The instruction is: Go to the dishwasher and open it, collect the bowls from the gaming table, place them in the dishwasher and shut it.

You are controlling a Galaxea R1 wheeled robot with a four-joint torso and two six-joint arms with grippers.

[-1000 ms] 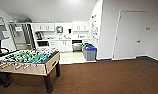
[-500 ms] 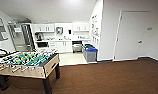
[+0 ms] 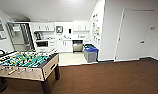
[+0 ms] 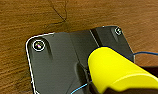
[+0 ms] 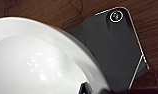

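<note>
From the head camera I see a room with brown carpet [image 3: 115,77], short and rough in texture, which ends at a pale smooth floor in front of a small kitchen. The dishwasher [image 3: 77,46] is there at the far wall — a grey steel front, square, built in under the counter between white cabinet doors [image 3: 65,46]. Its door looks closed, but it is small and blurred at this distance. Near it, on the right, stands a grey bin with a blue lid [image 3: 91,53]. A white door [image 3: 132,35] is in the wall on the right side.

On the left, near to me, stands the football table [image 3: 27,65], with a green field, metal rods and light wooden sides on dark legs.

In the left wrist view I see a yellow bowl [image 4: 117,70], smooth and rounded like plastic, close to the camera over the dark plate of the arm; below it is a brown wooden surface. If the left gripper holds it, I cannot tell — the fingers are not to make out.

In the right wrist view a white bowl [image 5: 37,62] shows very large, glossy, with light spots reflected on its round inside. For the right gripper also I cannot tell if it is closed on the bowl or not.
</note>
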